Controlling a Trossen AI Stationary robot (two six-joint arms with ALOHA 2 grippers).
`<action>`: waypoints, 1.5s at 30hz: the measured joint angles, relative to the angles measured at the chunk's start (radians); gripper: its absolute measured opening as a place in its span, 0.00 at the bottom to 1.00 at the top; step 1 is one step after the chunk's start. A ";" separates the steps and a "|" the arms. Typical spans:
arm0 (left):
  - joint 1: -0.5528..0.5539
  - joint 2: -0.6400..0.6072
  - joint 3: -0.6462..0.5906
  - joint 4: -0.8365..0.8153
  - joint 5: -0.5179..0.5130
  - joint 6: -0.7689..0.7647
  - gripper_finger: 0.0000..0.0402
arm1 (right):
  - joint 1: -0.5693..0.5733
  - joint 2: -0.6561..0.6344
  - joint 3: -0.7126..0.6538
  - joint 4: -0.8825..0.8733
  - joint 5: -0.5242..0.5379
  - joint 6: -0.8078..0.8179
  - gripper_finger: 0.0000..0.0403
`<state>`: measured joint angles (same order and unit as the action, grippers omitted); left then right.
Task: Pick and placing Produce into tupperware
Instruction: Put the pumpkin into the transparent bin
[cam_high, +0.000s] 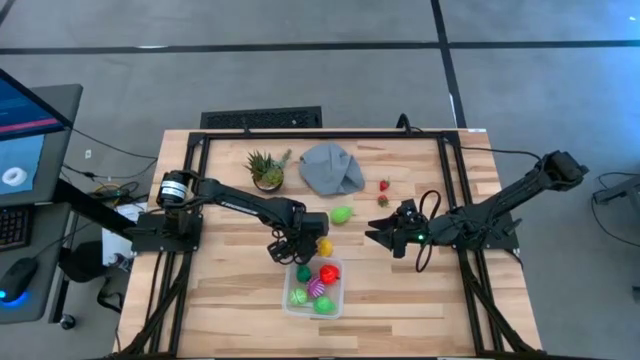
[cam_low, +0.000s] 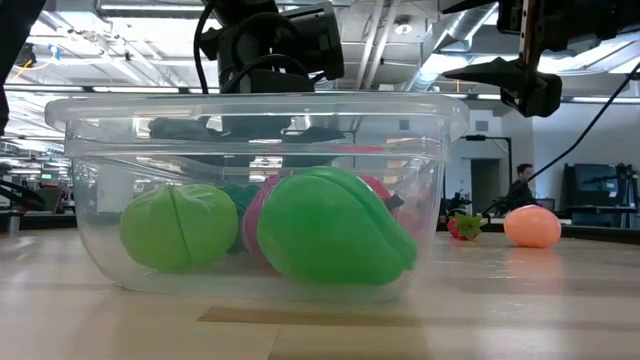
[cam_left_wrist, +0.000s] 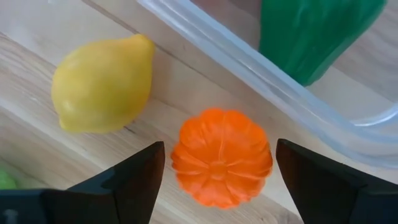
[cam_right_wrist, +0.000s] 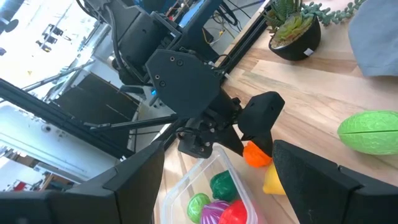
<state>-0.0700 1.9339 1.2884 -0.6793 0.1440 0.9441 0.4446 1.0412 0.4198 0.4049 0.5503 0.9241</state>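
Hovering, left gripper (cam_left_wrist: 214, 180): fingers spread wide, released, straddling the orange pumpkin toy (cam_left_wrist: 221, 157) without touching it; sits just outside the far rim of the tupperware (cam_high: 338, 297).
Pumpkin position: between the left fingers, on the wood table (cam_high: 230, 290), just beside the tupperware wall, not inside.
Pumpkin look: bright orange, ribbed, round, seen from above.
Lemon (cam_left_wrist: 102, 83): yellow, on the table just beside the pumpkin, also outside the tupperware.
Tupperware contents: green pieces, a red piece, a pink-striped piece; clear walls, rounded corners.
Right gripper (cam_high: 385, 236): fingers open, holding nothing, raised, well right of the tupperware.
Other produce outside: green mango-like toy (cam_high: 341, 214) beyond the tupperware; two strawberries (cam_high: 383, 185) further right of it.
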 joint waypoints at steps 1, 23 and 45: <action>0.000 0.000 0.000 -0.002 0.000 0.008 0.75 | 0.000 0.000 0.000 0.000 0.000 0.000 0.80; 0.001 0.063 0.026 -0.047 -0.020 0.034 0.75 | 0.000 0.000 0.000 -0.009 0.000 0.002 0.80; 0.028 0.064 0.029 -0.052 -0.023 -0.025 0.61 | 0.000 0.000 0.000 -0.015 0.000 0.003 0.80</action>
<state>-0.0419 1.9976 1.3178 -0.7315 0.1212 0.9191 0.4446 1.0409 0.4194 0.3897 0.5503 0.9268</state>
